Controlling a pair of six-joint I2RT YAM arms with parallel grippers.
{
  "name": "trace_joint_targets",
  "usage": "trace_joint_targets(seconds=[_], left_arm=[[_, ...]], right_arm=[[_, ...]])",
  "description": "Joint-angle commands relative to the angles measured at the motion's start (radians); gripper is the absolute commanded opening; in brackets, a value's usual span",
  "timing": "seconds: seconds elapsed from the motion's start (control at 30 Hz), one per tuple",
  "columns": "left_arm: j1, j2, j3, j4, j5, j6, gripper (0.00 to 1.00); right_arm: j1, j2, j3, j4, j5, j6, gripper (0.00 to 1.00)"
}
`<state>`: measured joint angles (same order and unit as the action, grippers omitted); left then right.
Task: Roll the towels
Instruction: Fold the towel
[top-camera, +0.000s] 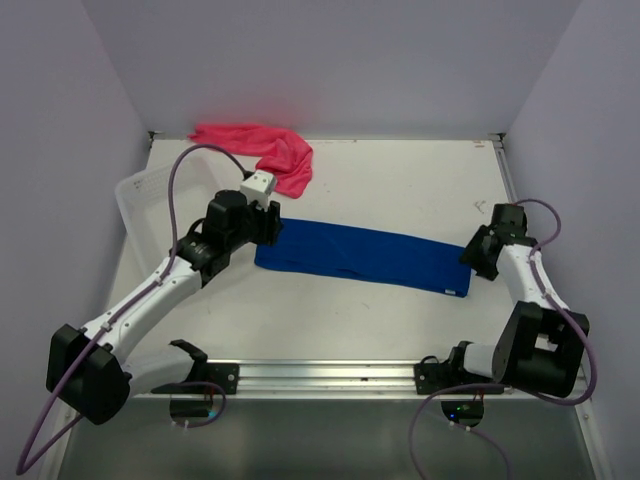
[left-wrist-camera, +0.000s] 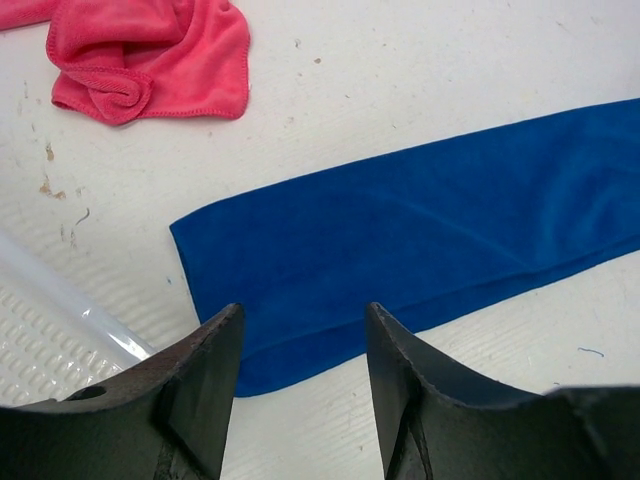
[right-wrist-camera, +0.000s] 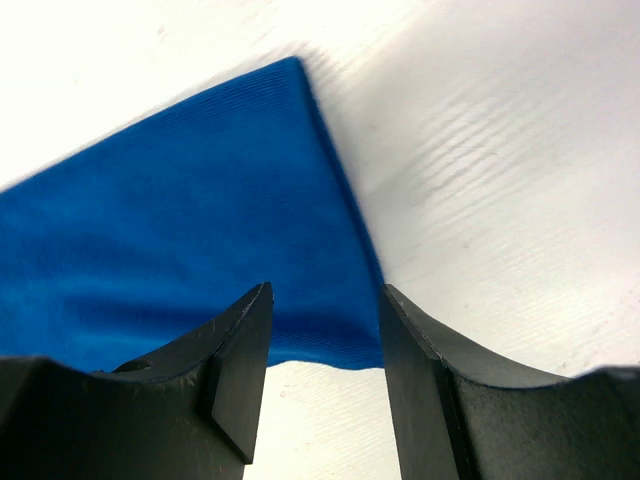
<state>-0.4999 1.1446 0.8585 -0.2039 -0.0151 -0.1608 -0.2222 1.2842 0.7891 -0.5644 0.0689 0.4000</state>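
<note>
The blue towel (top-camera: 365, 260) lies flat on the white table as a long folded strip running left to right. My left gripper (top-camera: 268, 222) hovers open over its left end (left-wrist-camera: 300, 270), with nothing between the fingers. At the strip's right end (right-wrist-camera: 200, 250) my right gripper (top-camera: 478, 255) stands open just above the near corner, holding nothing. The pink-red towel (top-camera: 265, 150) lies crumpled at the back left, also seen in the left wrist view as a bunched heap (left-wrist-camera: 150, 55).
A white slotted plastic basket (top-camera: 150, 200) stands at the left, partly under my left arm; its rim (left-wrist-camera: 70, 300) shows beside the left fingers. A metal rail (top-camera: 320, 375) runs along the near edge. Walls close in the back and both sides.
</note>
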Motion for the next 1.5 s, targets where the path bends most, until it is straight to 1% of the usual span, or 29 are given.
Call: trace_joint_targets(seconds=[0.0,0.13,0.33,0.5,0.63,0.83,0.9,0.93,0.97,1.03,1.07,1.1,1.17,1.2,1.3,1.47], left_arm=[[-0.002,-0.031,-0.001,0.024,0.035,0.004,0.56],[-0.009,-0.034,-0.003,0.021,0.029,0.004,0.56],[-0.025,-0.042,0.001,0.017,0.020,0.007,0.56],[-0.035,-0.045,0.001,0.012,0.020,0.010,0.57],[-0.037,-0.048,0.002,0.012,0.018,0.010,0.57],[-0.037,-0.054,0.004,0.011,0.020,0.010,0.57],[-0.038,-0.054,0.002,0.011,0.018,0.012,0.57],[-0.039,-0.054,0.002,0.009,-0.006,0.012,0.57],[-0.039,-0.057,0.001,0.009,-0.008,0.012,0.57],[-0.039,-0.057,0.001,0.009,-0.011,0.014,0.57],[-0.040,-0.057,0.001,0.009,-0.009,0.014,0.57],[-0.040,-0.059,0.001,0.008,-0.011,0.014,0.57],[-0.040,-0.062,0.001,0.009,-0.011,0.014,0.57],[-0.040,-0.062,0.001,0.009,-0.013,0.014,0.57],[-0.040,-0.065,0.001,0.009,-0.011,0.014,0.58],[-0.042,-0.066,0.001,0.011,0.000,0.012,0.58]], right_arm=[[-0.057,-0.003,0.007,0.006,-0.009,0.060,0.50],[-0.069,0.047,0.027,-0.012,0.015,0.054,0.51],[-0.069,0.151,0.006,0.027,0.011,0.053,0.51],[-0.069,0.205,0.005,0.060,0.017,0.051,0.50],[-0.066,0.239,0.021,0.055,0.022,0.034,0.44],[-0.013,0.288,0.041,0.026,0.112,0.022,0.38],[-0.009,0.312,0.039,0.029,0.120,0.023,0.35],[-0.011,0.322,0.039,0.031,0.118,0.023,0.34],[-0.009,0.328,0.042,0.032,0.114,0.023,0.29],[-0.011,0.337,0.045,0.032,0.106,0.023,0.26],[-0.011,0.339,0.051,0.031,0.098,0.022,0.21],[-0.011,0.340,0.056,0.031,0.083,0.020,0.19],[-0.011,0.337,0.076,0.021,0.080,0.014,0.12],[-0.011,0.334,0.087,0.000,0.092,0.011,0.05],[-0.011,0.294,0.145,-0.069,0.112,-0.009,0.00],[-0.009,0.196,0.278,-0.209,0.231,-0.058,0.00]])
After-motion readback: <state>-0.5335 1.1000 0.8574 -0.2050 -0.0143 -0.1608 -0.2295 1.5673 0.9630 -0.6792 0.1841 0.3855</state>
